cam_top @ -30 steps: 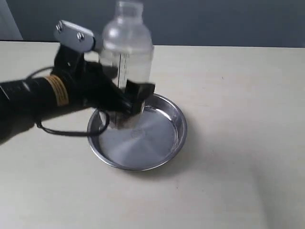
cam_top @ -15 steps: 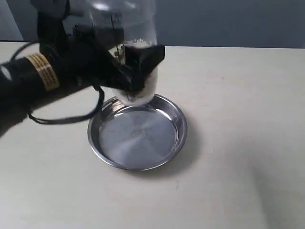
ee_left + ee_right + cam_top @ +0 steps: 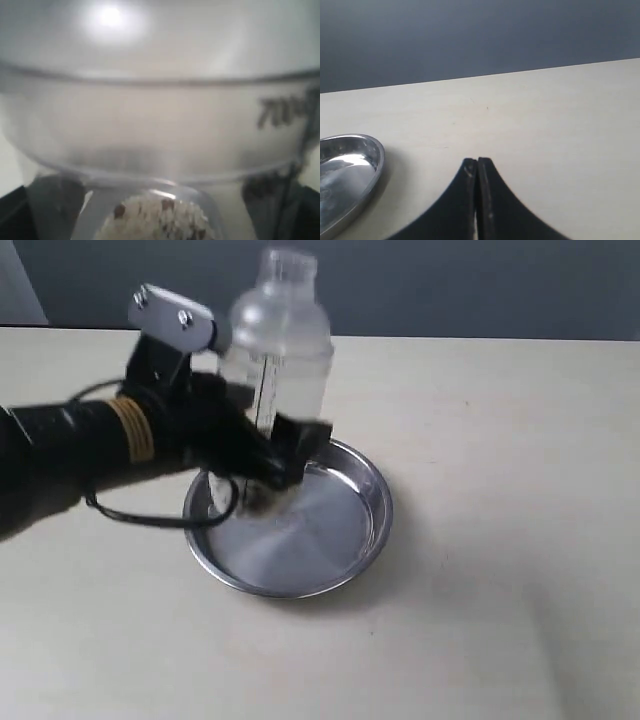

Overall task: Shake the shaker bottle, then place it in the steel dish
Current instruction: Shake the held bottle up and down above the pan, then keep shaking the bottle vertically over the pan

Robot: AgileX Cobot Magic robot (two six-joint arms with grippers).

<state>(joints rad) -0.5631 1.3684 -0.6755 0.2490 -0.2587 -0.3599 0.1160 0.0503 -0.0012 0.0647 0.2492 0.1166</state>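
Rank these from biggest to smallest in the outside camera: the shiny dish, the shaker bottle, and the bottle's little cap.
1 and 2. steel dish and shaker bottle: too close to call. The dish looks wider, the bottle taller.
3. cap: clearly smallest.

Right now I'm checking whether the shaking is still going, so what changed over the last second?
The left end effector, shut on the shaker bottle, swung it up half a second ago and has brought it back down. Its base is again low over the left part of the steel dish; whether it touches is unclear. The grip was never released. The dish stayed put.
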